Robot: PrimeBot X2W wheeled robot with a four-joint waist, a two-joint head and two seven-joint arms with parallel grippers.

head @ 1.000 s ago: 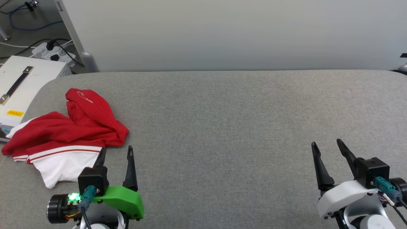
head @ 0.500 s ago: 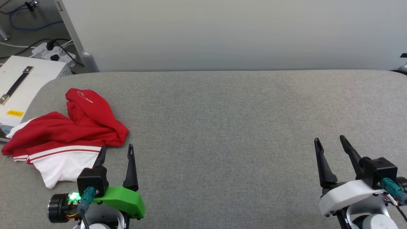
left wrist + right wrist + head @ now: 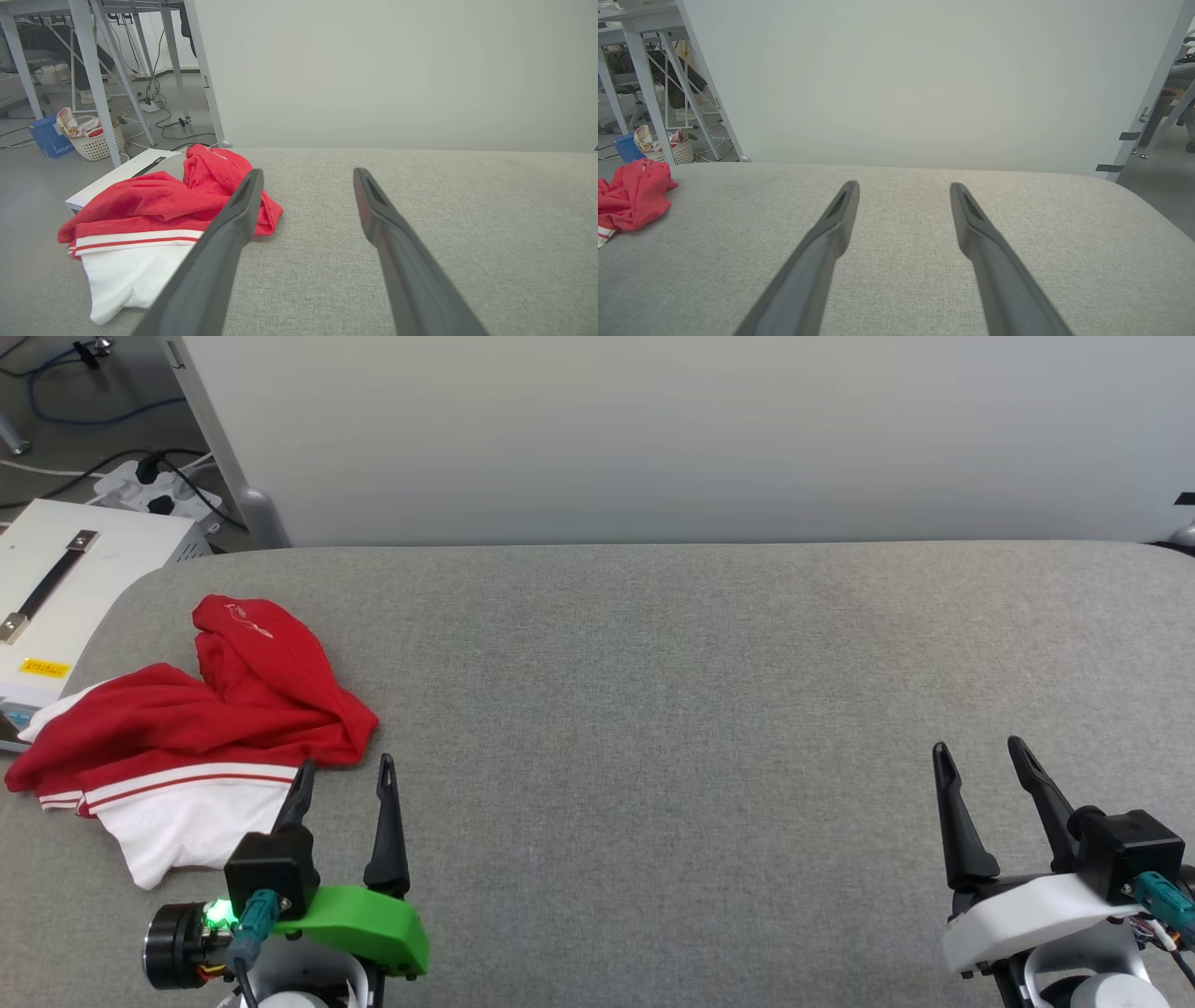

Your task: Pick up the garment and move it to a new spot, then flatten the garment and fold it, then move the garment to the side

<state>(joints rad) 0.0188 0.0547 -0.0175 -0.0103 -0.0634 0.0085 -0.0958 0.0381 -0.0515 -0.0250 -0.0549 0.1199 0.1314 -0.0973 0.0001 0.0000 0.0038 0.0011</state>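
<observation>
You have a broad grey fabric-covered surface (image 3: 700, 709) in front of you, running across the head view with rounded far corners. Behind it stands a plain pale partition panel (image 3: 653, 429).

The garment (image 3: 233, 709) lies crumpled in a heap at the far left end of the surface, well apart from the right arm. It is mostly red, bunched into folds. A white sleeve with red-and-white striped trim is spread out on the side nearest you. Its left part reaches the surface's edge, next to a white case with a black strap handle (image 3: 112, 560) that sits just off that corner. From the left wrist view the garment (image 3: 154, 205) sits low and left of centre, and from the right wrist view its red bulk (image 3: 630, 200) shows at the left edge.

Your left gripper (image 3: 345, 765) sits at the lower left with its fingers spread wide and nothing between them. One fingertip looks just beside the white sleeve, but it is well above it and does not touch. The left wrist view shows the same wide gap (image 3: 307, 173).

Your right gripper (image 3: 977, 747) sits at the lower right over bare fabric, its fingers equally wide apart and empty (image 3: 903, 185).

On the floor beyond stand a white woven basket (image 3: 96, 142), a blue box (image 3: 46, 137) and a power strip (image 3: 154, 485).
</observation>
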